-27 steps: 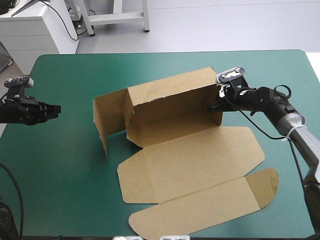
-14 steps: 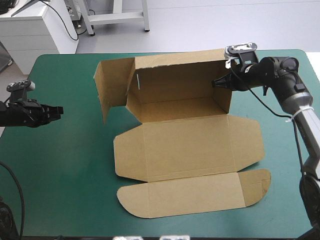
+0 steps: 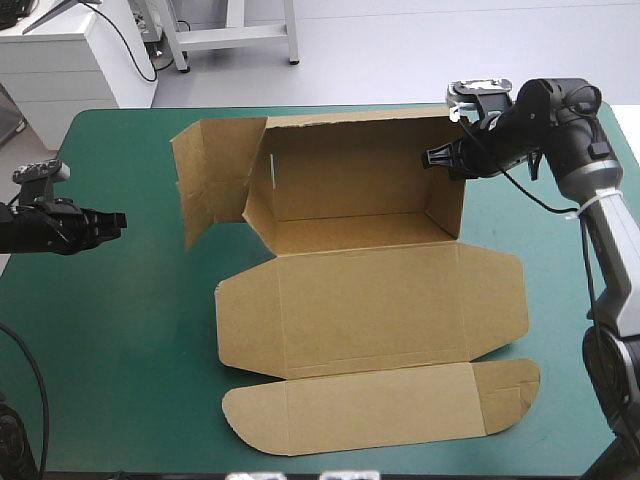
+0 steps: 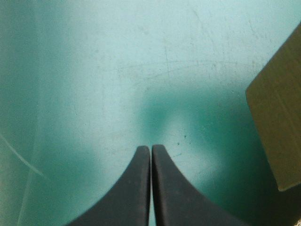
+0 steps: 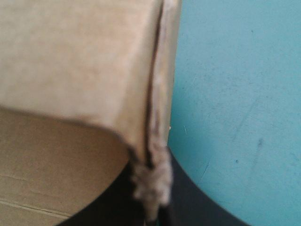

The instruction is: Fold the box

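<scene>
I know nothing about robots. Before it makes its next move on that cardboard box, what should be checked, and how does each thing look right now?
1. Right gripper shut on the box at its right wall: ok.
2. Back wall upright: ok.
3. Left flap folded inward: not ok, it swings outward.
4. Left gripper free, shut, apart from the box: ok.
5. Lid panels flat on the table: ok.
6. Board undamaged at the grip: not ok, its edge is frayed.

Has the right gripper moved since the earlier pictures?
Yes. The right gripper has gone up, shut on the box, which went with it.
</scene>
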{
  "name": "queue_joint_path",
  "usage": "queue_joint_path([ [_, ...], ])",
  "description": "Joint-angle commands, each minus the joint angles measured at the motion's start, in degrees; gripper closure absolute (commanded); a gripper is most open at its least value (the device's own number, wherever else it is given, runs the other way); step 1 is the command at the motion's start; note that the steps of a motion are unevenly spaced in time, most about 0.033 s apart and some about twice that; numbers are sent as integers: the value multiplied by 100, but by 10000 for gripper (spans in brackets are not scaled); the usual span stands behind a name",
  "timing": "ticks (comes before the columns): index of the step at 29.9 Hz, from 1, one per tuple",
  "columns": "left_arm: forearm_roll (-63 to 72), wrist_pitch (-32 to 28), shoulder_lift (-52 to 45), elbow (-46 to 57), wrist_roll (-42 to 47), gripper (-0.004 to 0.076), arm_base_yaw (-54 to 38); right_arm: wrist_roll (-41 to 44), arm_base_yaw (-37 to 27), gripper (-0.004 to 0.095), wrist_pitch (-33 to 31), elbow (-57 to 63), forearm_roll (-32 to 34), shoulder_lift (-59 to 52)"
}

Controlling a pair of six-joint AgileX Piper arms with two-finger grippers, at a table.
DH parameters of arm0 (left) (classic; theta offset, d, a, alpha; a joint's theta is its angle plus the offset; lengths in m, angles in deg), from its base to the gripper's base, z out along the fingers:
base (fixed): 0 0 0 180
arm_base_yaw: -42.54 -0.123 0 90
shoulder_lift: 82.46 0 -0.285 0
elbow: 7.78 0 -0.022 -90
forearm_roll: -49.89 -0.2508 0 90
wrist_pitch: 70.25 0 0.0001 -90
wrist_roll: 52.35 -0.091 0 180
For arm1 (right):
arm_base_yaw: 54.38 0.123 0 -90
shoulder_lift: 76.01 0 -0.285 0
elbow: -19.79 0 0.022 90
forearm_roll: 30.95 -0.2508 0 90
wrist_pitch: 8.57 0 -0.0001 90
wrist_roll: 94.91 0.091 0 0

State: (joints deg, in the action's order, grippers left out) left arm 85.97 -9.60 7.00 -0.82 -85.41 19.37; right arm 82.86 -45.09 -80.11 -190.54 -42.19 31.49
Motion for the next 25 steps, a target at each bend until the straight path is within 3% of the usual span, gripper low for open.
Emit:
queue_joint_path([
  [1,283,-123,-212,-137,27,731,-9,77,-34,921,5,-114,-305,-363],
  [13,330,-222,-212,-137,27,731,-9,77,8,913,5,910,-187,-1120],
  [25,330,-275,-212,-137,25,731,-9,-34,8,913,16,1363,-181,-708],
])
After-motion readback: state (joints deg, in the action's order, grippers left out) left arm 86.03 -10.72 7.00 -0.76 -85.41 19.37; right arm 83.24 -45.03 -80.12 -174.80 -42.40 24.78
